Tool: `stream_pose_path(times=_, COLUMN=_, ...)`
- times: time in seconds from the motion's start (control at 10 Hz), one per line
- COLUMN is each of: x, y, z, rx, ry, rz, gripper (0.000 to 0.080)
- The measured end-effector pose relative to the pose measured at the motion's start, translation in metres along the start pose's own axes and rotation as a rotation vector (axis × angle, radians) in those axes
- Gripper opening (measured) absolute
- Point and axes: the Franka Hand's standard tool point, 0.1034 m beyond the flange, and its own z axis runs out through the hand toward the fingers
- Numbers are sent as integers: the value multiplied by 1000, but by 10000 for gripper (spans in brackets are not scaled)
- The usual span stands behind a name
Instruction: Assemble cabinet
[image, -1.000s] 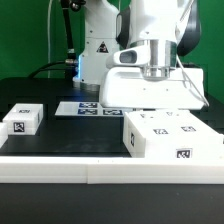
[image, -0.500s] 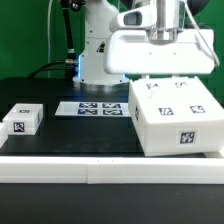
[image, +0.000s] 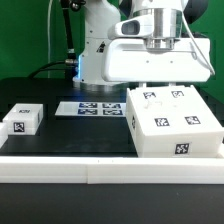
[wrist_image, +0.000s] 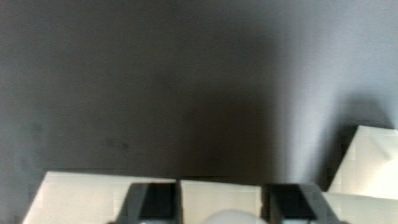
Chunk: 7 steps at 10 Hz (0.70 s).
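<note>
- Nearest me, a long white border rail (image: 100, 165) runs along the front edge of the black bench (image: 70, 135).
- Just behind it, on the exterior view's right, sits the large white boxy plastic case (image: 175, 125) with black-and-white square tags. It looks tipped, with its tagged top turned towards the camera and its lower edge overlapping the rail.
- On the exterior view's left, well apart from the case, a small white tagged block (image: 22, 120) lies on the bench.
- Farther back, between those two, the marker board (image: 95, 108) lies flat.
- The tool (wrist_image: 222, 205) hangs over the far part of the case. In the wrist view its dark fingers (wrist_image: 151, 205) flank a white stretch of the case that fills the gap, so I read the tool as clamped on the case.
- Farthest off stands the arm's white base (image: 98, 50).
</note>
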Motion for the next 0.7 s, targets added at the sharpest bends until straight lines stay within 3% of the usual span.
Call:
stream_pose_path(times=0.5, x=-8, y=-1, z=1, rx=7, ry=-65, rz=5, gripper=212)
stream_pose_path(times=0.7, x=-8, y=-4, z=-7, rx=18, ry=-140, rz=24, gripper=212)
